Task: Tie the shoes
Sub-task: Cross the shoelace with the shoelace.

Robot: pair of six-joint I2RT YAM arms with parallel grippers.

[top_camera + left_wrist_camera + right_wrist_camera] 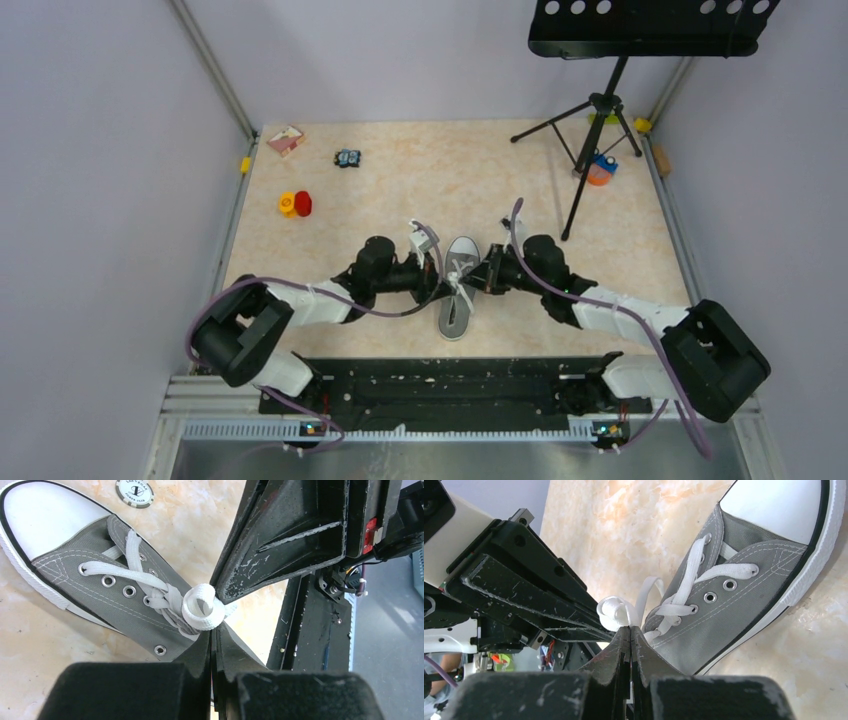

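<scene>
Sneaker (pixel 454 318) – bow begun, not yet tied
Laid mid-table (pixel 400 190) between the arms; one small loop of the laces (pixel 202 609) is raised over the eyelets, left gripper (pixel 212 637) and right gripper (pixel 630 632) each pinched closed on it – knot judged unfinished

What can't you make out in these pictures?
- Left wrist view: the heel of the sneaker, behind the left end effector.
- Right wrist view: the heel too, behind the right end effector; whether its shut tips pinch the lace loop is unclear.
- Top view: the lace loop, too small, crowded by both arms.
</scene>
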